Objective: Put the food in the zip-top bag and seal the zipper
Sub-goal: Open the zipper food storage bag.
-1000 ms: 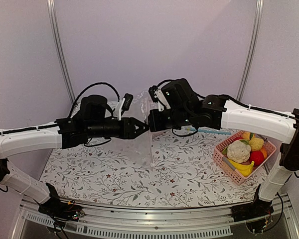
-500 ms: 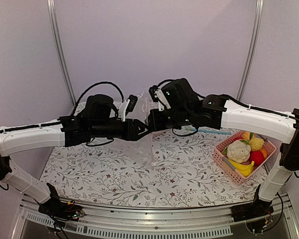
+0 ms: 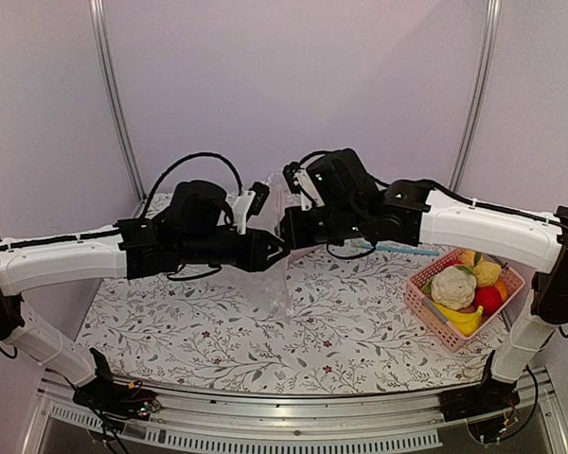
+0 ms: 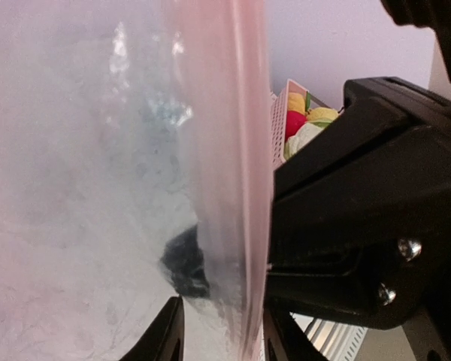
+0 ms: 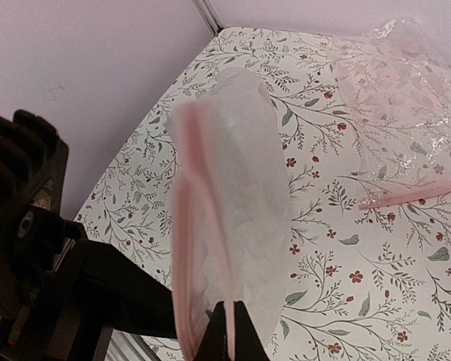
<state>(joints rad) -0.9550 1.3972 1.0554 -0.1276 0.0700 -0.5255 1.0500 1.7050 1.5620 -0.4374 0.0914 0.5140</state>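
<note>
The right gripper [image 5: 227, 320] pinches the zip-top bag [image 5: 237, 188] at its rim while the left gripper [image 4: 224, 340] straddles it with jaws parted, so closing off-line could miss the slippery film.

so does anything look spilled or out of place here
Nothing spilled: the food sits in the pink basket. The one odd thing is a second, crumpled clear bag lying loose on the table beyond the held zip-top bag.

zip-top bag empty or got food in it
Empty: the bag shows nothing through its clear sides; the food lies in the pink basket.
</note>
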